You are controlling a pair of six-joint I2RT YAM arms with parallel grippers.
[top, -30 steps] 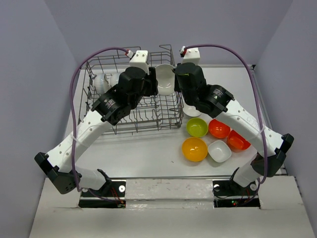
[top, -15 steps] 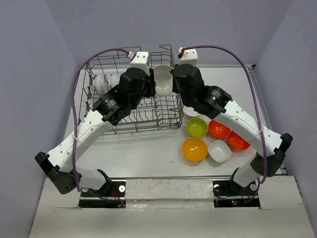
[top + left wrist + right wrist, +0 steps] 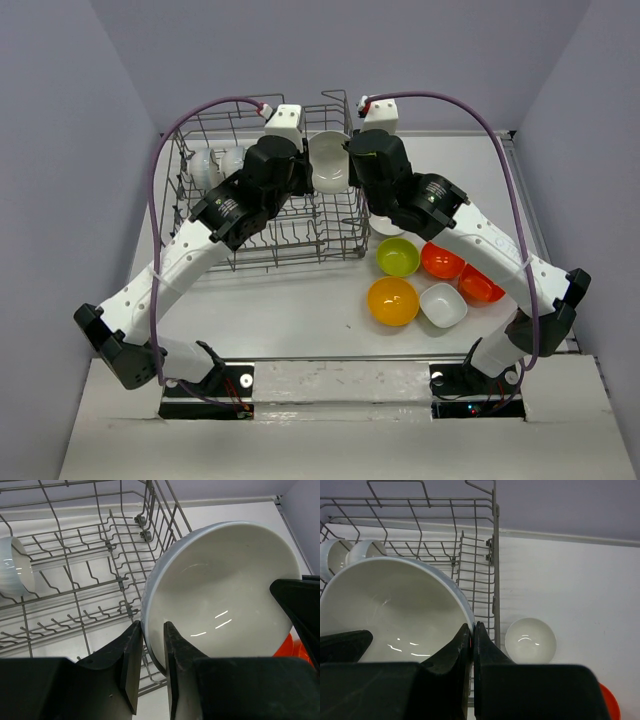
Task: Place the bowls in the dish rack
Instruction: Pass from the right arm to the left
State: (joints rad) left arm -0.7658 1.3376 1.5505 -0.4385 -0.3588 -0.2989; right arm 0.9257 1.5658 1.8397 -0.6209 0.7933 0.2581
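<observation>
**White bowl held by the right claw, the left closing on it, above the dish rack's right end**

The white bowl (image 3: 330, 165) hangs tilted over the right end of the dish rack (image 3: 260, 262), not yet seated among the tines. The left claw (image 3: 151, 627) straddles its rim on one side, with space still left between the fingers and the wall. The right claw (image 3: 473, 626) is clenched on the opposite rim. Only the right claw is grasping it; the left is still closing.

My judgement is that one claw should let go before the other lowers the bowl, or the two arms will fight each other. The bowl should go in on edge between two tine rows, clear of the tall side wire.

Two small white bowls (image 3: 350, 555) already sit at the far left of the rack.

The overhead view alone shows what remains on the table (image 3: 300, 310): the green bowl (image 3: 397, 257), the orange-yellow bowl (image 3: 392, 301), two red-orange bowls (image 3: 441, 259), a squarish white bowl (image 3: 442, 304) and a small white bowl mostly hidden by the right arm. It hides both claws' fingertips under the wrists. The right wrist view shows that small white bowl (image 3: 530, 640) just beside the rack in full.
</observation>
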